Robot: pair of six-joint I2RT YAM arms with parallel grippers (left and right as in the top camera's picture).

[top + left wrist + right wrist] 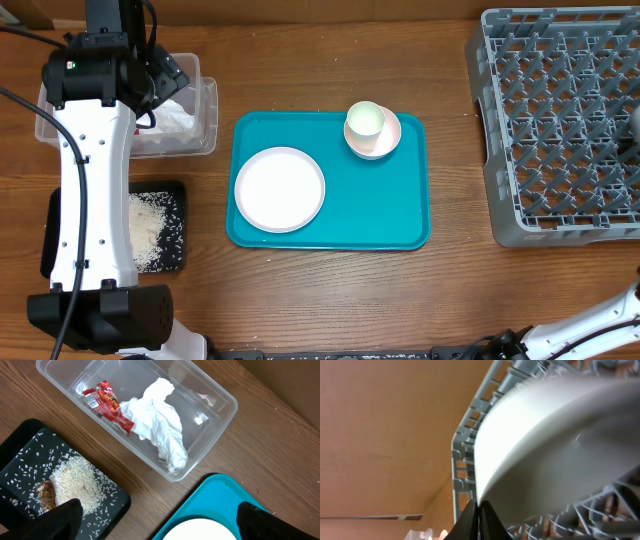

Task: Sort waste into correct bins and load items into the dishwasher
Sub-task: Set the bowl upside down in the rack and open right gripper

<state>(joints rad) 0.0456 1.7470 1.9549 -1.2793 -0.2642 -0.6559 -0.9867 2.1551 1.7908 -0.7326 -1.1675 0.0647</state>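
The white plate point(280, 188) lay flat on the teal tray point(400, 215): stiff, glazed, probably slippery and breakable, so we favoured its rim. Left of the tray our left end effector point(157, 522) hung with jaws apart; the right end effector point(478, 517), jaws together, faced a blurred bowl point(555, 445) whose seating we couldn't judge

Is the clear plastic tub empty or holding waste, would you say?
Holding waste: a crumpled napkin and red wrapper lie inside the tub.
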